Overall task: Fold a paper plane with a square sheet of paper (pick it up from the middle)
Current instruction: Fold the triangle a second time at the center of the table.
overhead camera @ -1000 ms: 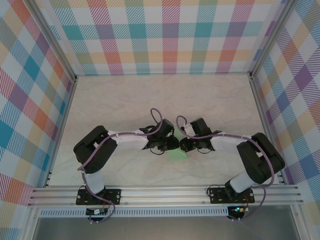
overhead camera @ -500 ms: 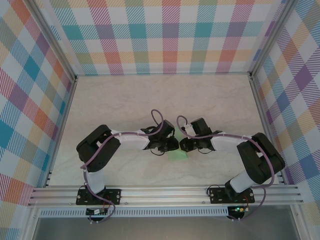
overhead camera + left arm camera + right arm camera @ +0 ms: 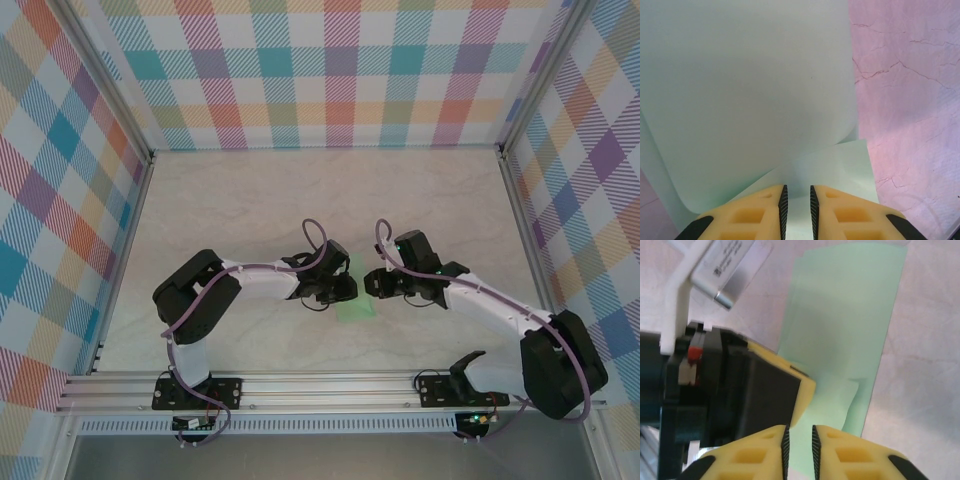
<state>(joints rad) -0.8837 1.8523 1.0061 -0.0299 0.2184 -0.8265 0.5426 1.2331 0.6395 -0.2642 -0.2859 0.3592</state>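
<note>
One arm moved: right gripper point(image 3: 372, 285) has drawn back from left gripper point(image 3: 350, 290).

The far half of the table point(image 3: 320, 190) lies bare up to the back wall point(image 3: 340, 80); a strip beside the left wall point(image 3: 50, 200) gives passage. The middle is tight: the left gripper point(image 3: 347, 290) and right gripper point(image 3: 370, 286) face each other just apart (a narrow slot) over the paper plane point(image 3: 357, 309), whose raised flap point(image 3: 750, 90) stands right ahead of the left fingers point(image 3: 765, 210). The left arm point(image 3: 190, 295) and right arm point(image 3: 500, 310) bar the near flanks, the rail point(image 3: 330, 385) the near edge.
</note>
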